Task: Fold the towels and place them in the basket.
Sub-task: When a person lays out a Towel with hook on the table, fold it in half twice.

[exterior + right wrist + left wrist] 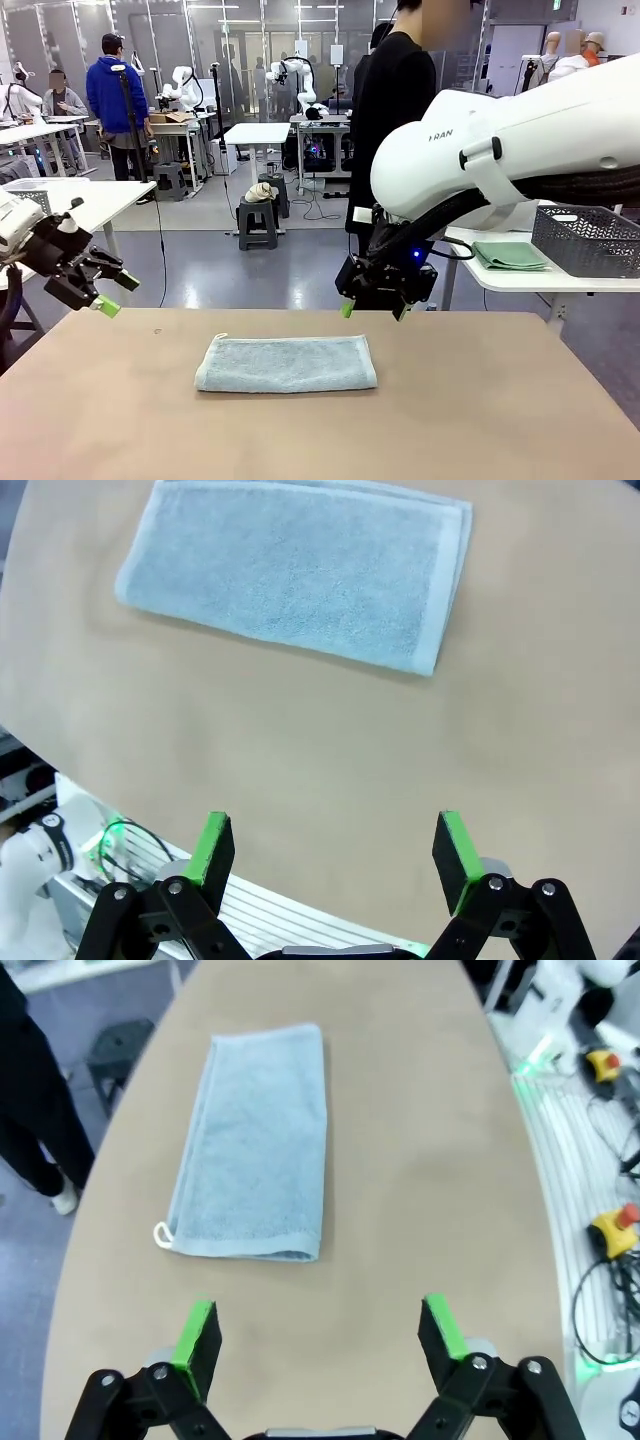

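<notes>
Blue-grey towel (286,363), folded, on the table (480,420). Left gripper (113,293) — jaws apart, empty — hovers left of it; right gripper (373,308), likewise apart, hovers above its far right corner. Basket (587,240) and what looks like a mint towel (510,255): farther right.

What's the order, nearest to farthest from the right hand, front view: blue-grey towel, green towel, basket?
1. blue-grey towel, just below the right hand.
2. green towel, on the side table to the right.
3. basket, farther right on it.
</notes>
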Controlling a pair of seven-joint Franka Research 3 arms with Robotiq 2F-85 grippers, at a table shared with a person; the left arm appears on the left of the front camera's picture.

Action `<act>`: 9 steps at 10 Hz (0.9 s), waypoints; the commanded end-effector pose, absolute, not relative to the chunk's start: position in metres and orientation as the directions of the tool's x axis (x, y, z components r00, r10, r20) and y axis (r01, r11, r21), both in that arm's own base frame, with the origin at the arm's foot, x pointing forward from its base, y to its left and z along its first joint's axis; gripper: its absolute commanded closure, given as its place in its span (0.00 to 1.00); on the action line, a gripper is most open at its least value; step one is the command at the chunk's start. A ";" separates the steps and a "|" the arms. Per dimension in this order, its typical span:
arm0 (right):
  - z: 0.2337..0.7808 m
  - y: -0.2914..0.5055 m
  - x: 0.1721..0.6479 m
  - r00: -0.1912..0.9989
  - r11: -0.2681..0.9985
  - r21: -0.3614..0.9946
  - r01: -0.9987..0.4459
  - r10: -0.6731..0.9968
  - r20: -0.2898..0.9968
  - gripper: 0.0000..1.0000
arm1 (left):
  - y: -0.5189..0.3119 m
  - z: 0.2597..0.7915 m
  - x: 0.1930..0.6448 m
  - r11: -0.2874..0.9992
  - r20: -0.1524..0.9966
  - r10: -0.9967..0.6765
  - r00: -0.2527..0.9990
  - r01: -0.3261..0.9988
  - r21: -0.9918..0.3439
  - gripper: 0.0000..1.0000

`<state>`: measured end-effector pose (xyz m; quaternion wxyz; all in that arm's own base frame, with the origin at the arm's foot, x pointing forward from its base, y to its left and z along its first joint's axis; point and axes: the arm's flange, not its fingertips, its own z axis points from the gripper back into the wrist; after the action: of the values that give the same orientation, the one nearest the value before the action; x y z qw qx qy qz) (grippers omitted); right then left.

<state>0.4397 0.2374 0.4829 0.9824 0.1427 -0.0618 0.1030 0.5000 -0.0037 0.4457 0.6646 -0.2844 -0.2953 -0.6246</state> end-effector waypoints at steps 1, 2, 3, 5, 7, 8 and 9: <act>0.481 0.240 0.433 0.987 0.941 0.308 -0.140 0.108 0.121 0.00 | 0.004 0.439 0.493 0.039 0.807 -0.591 0.026 0.999 -0.003 0.00; 0.480 0.241 0.433 0.989 0.943 0.309 -0.123 0.091 0.115 0.00 | 0.008 0.437 0.494 0.045 0.820 -0.571 0.037 0.999 -0.014 0.00; 0.479 0.240 0.433 0.987 0.943 0.304 -0.137 0.103 0.125 0.00 | 0.005 0.436 0.495 0.042 0.835 -0.549 0.040 0.999 -0.021 0.00; 0.481 0.239 0.438 0.984 0.942 0.294 -0.162 0.130 0.126 0.00 | 0.004 0.434 0.495 0.046 0.848 -0.529 0.043 0.999 -0.022 0.00; 0.481 0.239 0.438 0.984 0.942 0.294 -0.162 0.130 0.126 0.00 | 0.003 0.437 0.496 0.061 0.823 -0.564 0.066 0.997 -0.038 0.00; 0.481 0.239 0.438 0.984 0.942 0.294 -0.162 0.130 0.126 0.00 | 0.003 0.437 0.496 0.061 0.823 -0.564 0.066 0.997 -0.038 0.00; 0.481 0.239 0.438 0.984 0.942 0.294 -0.162 0.130 0.126 0.00 | 0.003 0.437 0.496 0.061 0.823 -0.564 0.066 0.997 -0.038 0.00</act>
<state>0.4378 0.2389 0.4802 0.9842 0.1536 -0.0509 0.0723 0.4959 0.0019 0.4359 0.6504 -0.3330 -0.3284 -0.5985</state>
